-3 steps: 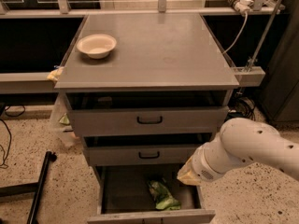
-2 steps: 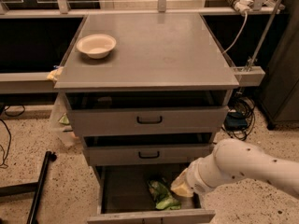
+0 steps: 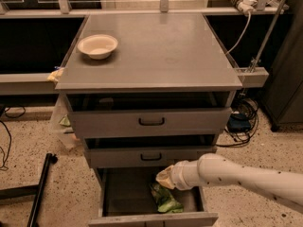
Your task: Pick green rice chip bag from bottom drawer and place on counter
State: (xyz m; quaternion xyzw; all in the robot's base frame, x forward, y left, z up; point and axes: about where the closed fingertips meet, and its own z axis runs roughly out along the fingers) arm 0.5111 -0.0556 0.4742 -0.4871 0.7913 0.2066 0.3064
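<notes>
Counting first, we find one bag (image 3: pixel 166 201), one bowl (image 3: pixel 97 45), three drawers and one arm (image 3: pixel 246 176) ending in one tool (image 3: pixel 165 177). Two of the drawers are shallow, each with one black handle, and both stand slightly open. The third, the bottom drawer (image 3: pixel 125 193), is pulled out farthest. The bag lies crumpled on that drawer's floor, in its right half, toward the front. Its long axis runs from back-left to front-right, with the nearer end pointing at the drawer's front right corner. The arm reaches in from the right, and the tool sits in the bottom drawer's opening, over the bag's back end. The tool is closed, but we cannot tell whether it touches the bag. The bowl stands upright on the desk (image 3: pixel 161 56), near the middle of its left edge.
</notes>
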